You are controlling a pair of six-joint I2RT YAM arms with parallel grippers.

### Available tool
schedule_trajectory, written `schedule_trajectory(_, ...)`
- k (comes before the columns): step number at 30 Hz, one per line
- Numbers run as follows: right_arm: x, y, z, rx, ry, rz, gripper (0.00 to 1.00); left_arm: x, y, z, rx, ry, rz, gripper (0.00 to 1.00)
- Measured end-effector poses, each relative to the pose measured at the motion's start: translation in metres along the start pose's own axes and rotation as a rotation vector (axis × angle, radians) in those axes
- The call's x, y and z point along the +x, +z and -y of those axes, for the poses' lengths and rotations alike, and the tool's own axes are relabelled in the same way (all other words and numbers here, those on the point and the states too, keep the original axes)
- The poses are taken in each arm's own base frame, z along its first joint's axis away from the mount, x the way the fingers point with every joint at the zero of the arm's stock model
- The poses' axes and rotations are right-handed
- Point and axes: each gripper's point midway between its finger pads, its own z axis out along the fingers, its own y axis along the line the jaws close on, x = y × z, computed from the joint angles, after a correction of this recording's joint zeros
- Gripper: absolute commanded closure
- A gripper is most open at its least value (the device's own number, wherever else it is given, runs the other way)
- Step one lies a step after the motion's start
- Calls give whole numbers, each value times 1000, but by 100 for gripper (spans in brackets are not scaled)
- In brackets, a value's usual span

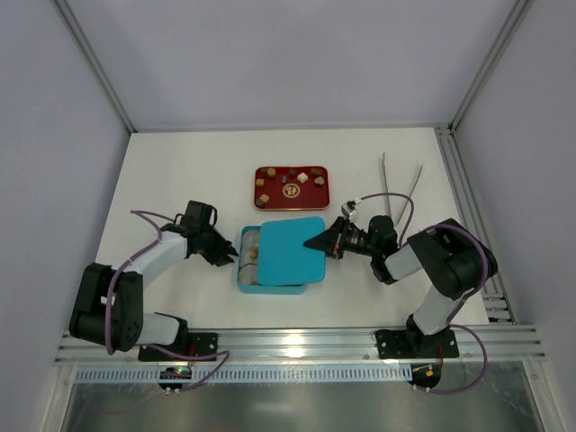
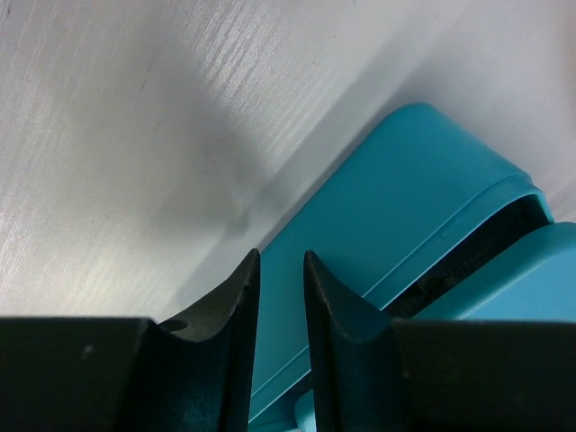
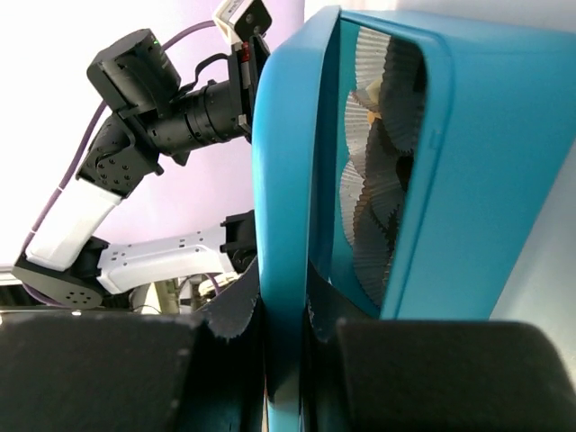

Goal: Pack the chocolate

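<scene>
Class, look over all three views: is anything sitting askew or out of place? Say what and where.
The teal lid sits askew on the teal box, offset toward the right and not seated, so paper cups show along the left side. The right gripper pinches the lid's right edge.

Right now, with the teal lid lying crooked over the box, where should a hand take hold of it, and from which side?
Take the teal lid by its thin right rim, coming in from the right, as the right hand does. The lid is flat and shallow, and on that side a gap shows between it and the box, so the rim can be pinched from above and below.
</scene>
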Motion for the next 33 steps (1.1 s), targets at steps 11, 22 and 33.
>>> schedule_trajectory(11, 5, 2, 20, 28, 206, -14, 96, 3, 0, 4, 9, -1, 0, 75)
schedule_trajectory(22, 3, -1, 5, -4, 178, -6, 96, 5, 0, 6, 18, 4, 1, 75)
schedule_trajectory(33, 5, -2, -15, -50, 95, -3, 96, 5, 0, 6, 18, 5, 1, 74)
